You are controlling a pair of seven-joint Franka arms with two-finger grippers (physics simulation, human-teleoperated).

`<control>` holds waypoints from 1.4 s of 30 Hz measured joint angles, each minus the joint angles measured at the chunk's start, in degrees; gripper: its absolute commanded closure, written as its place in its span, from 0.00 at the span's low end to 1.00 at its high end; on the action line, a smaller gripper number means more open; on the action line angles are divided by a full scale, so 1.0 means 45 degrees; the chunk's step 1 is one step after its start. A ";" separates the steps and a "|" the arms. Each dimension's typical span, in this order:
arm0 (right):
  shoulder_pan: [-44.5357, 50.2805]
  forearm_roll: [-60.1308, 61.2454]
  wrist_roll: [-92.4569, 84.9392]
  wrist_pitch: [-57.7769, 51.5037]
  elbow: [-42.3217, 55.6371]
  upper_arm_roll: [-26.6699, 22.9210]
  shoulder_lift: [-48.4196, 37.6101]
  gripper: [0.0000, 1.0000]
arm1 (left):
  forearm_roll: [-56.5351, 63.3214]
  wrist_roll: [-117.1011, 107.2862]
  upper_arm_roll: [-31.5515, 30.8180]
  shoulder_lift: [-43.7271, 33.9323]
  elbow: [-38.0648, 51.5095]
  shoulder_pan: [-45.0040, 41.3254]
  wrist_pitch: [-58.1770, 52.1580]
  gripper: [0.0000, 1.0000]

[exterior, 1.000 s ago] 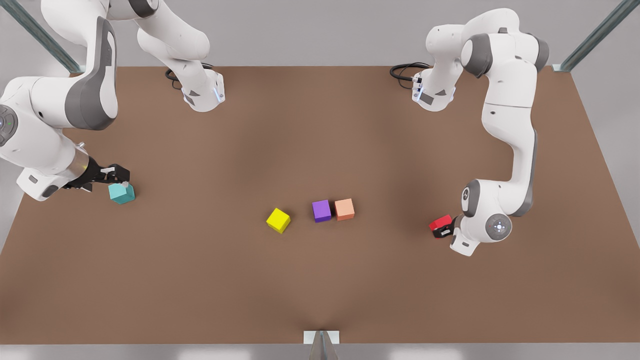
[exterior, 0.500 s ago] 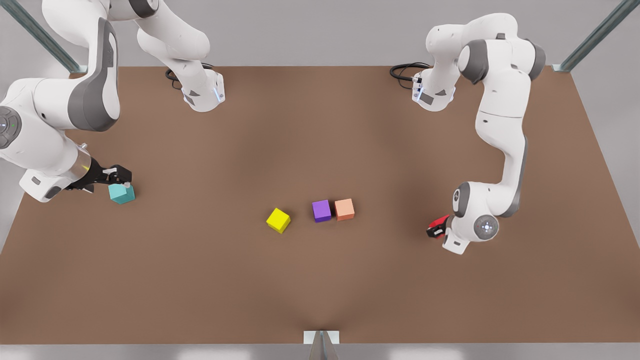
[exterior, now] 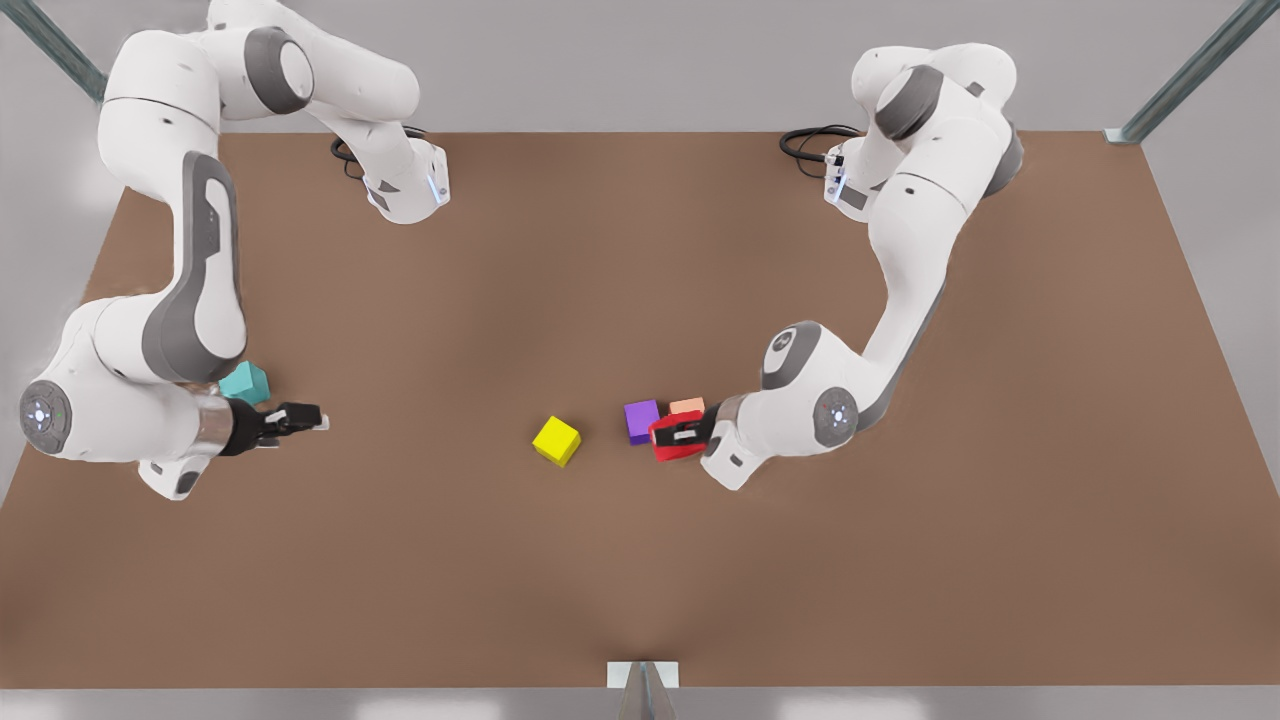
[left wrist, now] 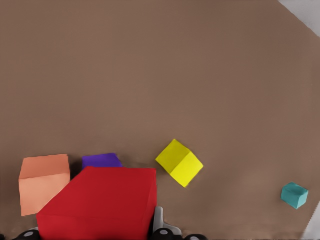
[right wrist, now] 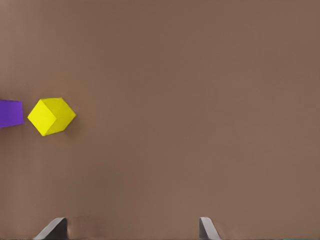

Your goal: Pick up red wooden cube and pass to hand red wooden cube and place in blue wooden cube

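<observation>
The red wooden cube (exterior: 672, 440) (left wrist: 100, 200) hangs in my left gripper (exterior: 686, 434) (left wrist: 97, 232), which is shut on it, just in front of the purple and salmon cubes near the table's middle. The blue wooden cube (exterior: 245, 383) (left wrist: 294, 195), teal in colour, rests on the table at the front view's left. My right gripper (exterior: 303, 418) (right wrist: 131, 227) is open and empty, a little nearer the camera than the teal cube and towards the middle from it, pointing towards the centre. Its fingertips (right wrist: 55, 227) stand wide apart.
A yellow cube (exterior: 556, 440) (left wrist: 179, 162) (right wrist: 51, 116) lies between the two grippers. A purple cube (exterior: 641, 419) (left wrist: 101, 160) (right wrist: 11, 113) and a salmon cube (exterior: 687, 405) (left wrist: 44, 182) sit side by side behind the red cube. The arm bases (exterior: 405, 190) stand at the far edge.
My left gripper has carried the red cube from the front view's right side to the middle, by the purple and salmon cubes. My right gripper has left the teal cube and swung towards the centre.
</observation>
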 measured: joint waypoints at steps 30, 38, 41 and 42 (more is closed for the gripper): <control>0.0599 1.1518 -1.7903 0.3400 -0.0048 0.3237 0.4227 0.00 | -1.0718 1.0654 -0.1493 0.2474 -0.0264 0.0583 0.2591 0.42; 0.0487 1.2147 -2.0316 0.3399 -0.1299 0.3798 0.3944 0.00 | -1.0793 1.1896 -0.1493 0.2501 -0.0283 0.0637 0.2681 0.42; 0.0668 1.2567 -2.0983 0.3545 -0.1531 0.3909 0.3930 0.00 | -1.0795 1.2238 -0.1493 0.2511 -0.0284 0.0655 0.2686 0.42; 0.0760 1.2698 -2.1182 0.3626 -0.1554 0.3923 0.3944 0.00 | -1.0791 1.2341 -0.1493 0.2510 -0.0284 0.0657 0.2680 0.42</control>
